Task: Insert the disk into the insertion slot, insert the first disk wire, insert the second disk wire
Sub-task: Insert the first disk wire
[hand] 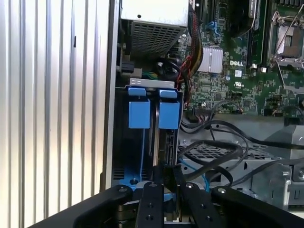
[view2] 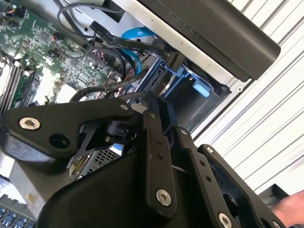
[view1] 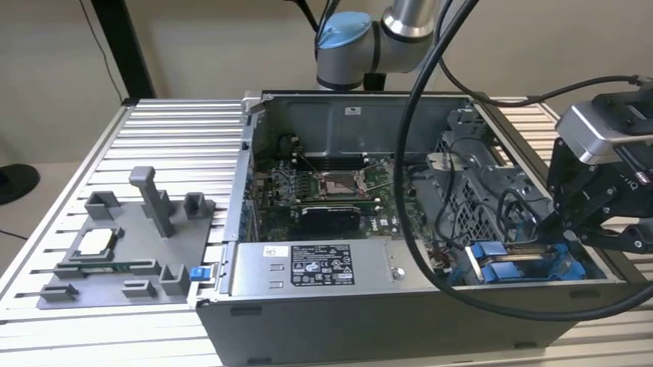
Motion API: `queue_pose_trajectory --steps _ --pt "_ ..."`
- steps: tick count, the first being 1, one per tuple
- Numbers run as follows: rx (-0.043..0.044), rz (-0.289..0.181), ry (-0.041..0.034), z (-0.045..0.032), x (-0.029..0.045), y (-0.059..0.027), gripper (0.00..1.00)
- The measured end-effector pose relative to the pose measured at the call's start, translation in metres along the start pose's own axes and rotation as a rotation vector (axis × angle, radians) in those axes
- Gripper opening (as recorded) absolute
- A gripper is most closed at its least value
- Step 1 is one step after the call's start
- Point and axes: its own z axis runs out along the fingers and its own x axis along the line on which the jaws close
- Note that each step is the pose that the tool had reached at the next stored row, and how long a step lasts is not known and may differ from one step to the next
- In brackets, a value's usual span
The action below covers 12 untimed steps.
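The disk [hand: 162,138] is judged seated edge-on in the insertion slot [hand: 137,152] at the case's [view1: 408,313] corner, the gripper [hand: 165,173] is held over it with fingers [hand: 153,178] drawn narrow, and pressure is best kept square, clear of loose cables [hand: 213,149].

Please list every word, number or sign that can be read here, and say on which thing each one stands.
White label on the power-supply box, exterior view: print too small to read.
Small sticker on the case wall, exterior view: too small to read.
White marks on the motherboard, first wrist view: a maker's logo and tiny codes, not quoted.
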Motion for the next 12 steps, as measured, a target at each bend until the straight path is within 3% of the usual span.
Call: queue_pose_trajectory --steps 12 --pt "0.0027 0.014 0.0002 0.0067 -0.0037 -0.0027 0.00"
